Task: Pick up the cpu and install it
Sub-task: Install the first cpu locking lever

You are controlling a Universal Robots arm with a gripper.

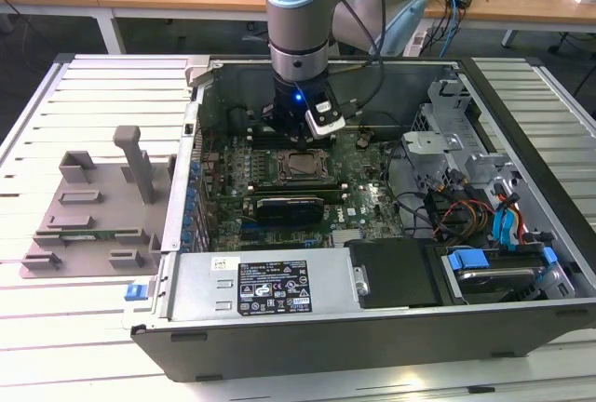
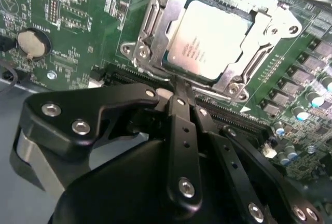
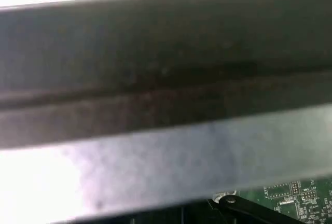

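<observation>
Cpu (image 2: pixel 210 38) seated flat in socket frame (image 2: pixel 155 22); likely light, rigid, fragile, edge-grip only; fingers (image 2: pixel 179 99) clenched together, holding nothing.

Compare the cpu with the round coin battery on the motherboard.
The cpu is square with a pale silvery-grey top; the coin battery is round and much smaller. The cpu lies inside the metal socket frame; the battery sits in its own holder on open board. Both lie flat on the green motherboard.
</observation>
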